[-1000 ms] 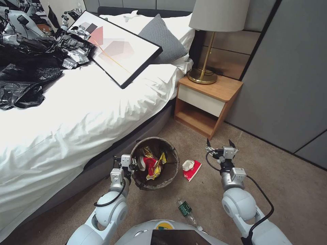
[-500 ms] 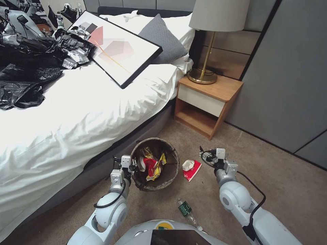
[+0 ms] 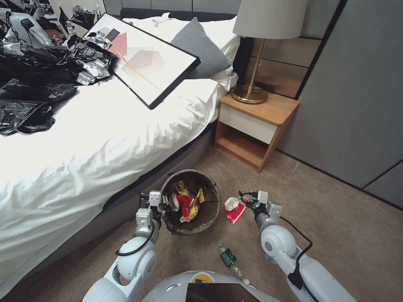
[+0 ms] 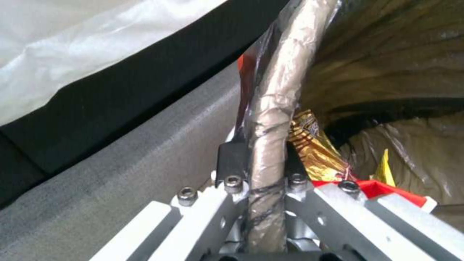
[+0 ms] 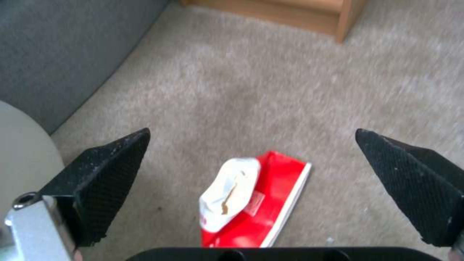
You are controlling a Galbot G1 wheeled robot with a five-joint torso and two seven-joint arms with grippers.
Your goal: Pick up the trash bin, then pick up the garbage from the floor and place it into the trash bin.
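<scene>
The trash bin [image 3: 213, 193], lined with a dark brownish bag, is held just off the carpet beside the bed. My left gripper [image 3: 164, 205] is shut on its left rim [image 4: 270, 119], one finger [image 4: 231, 159] on each side. Red and yellow wrappers [image 3: 187, 206] lie inside. A red-and-white wrapper [image 3: 235, 209] lies on the carpet right of the bin. My right gripper [image 3: 245, 200] hangs open just above it, and the wrapper [image 5: 256, 203] sits below the spread fingers [image 5: 106, 174]. A clear bottle with a green label [image 3: 228, 256] lies nearer my base.
The bed [image 3: 105, 138] runs along the left, with black plastic bags [image 3: 37, 75] and a framed picture [image 3: 142, 58] on it. A wooden nightstand [image 3: 256, 121] with a lamp [image 3: 252, 90] stands ahead. Grey wall panels [image 3: 357, 105] close the right side. Open carpet [image 3: 336, 218] lies to the right.
My right arm has swung left and lower, bringing its open gripper from beside the wrapper to right over it. The left gripper and the bin have not moved.
</scene>
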